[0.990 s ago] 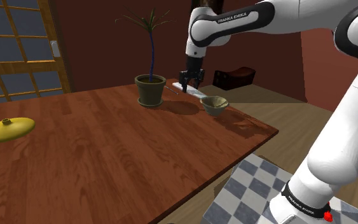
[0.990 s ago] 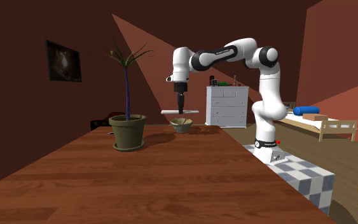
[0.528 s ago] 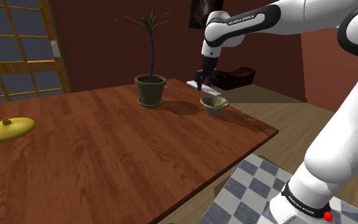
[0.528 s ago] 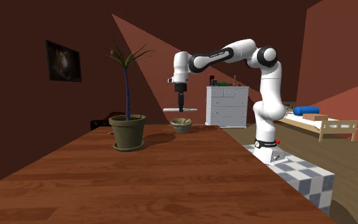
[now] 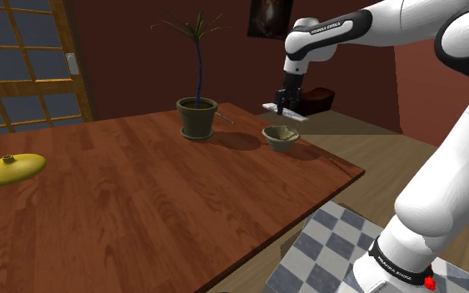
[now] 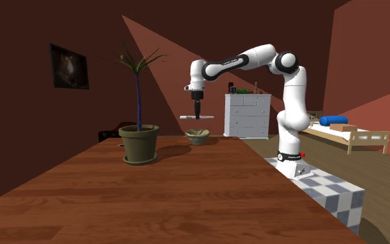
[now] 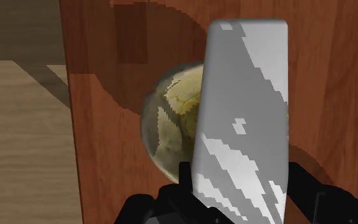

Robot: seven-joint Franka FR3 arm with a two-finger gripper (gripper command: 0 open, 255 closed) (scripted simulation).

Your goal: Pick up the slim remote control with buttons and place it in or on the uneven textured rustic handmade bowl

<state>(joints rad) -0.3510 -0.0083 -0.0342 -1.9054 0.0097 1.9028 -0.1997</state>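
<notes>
1. The remote (image 7: 244, 121), a plain grey-white slab, hangs level in the air just above the bowl (image 5: 280, 136). Its buttons cannot be made out.
2. The gripper (image 5: 282, 103) is clamped on the remote, with black fingers (image 7: 185, 186) pressed to its long edges. In the wrist view the slab's near end is hidden among them.
3. The bowl, greenish and rough, sits on the wooden table (image 5: 141, 191) near its edge. In the wrist view the remote covers about half of it.
4. A potted plant (image 5: 197, 116) stands near the bowl, toward the shoulder view's left. A yellow disc (image 5: 9, 169) lies well apart, further left.
</notes>
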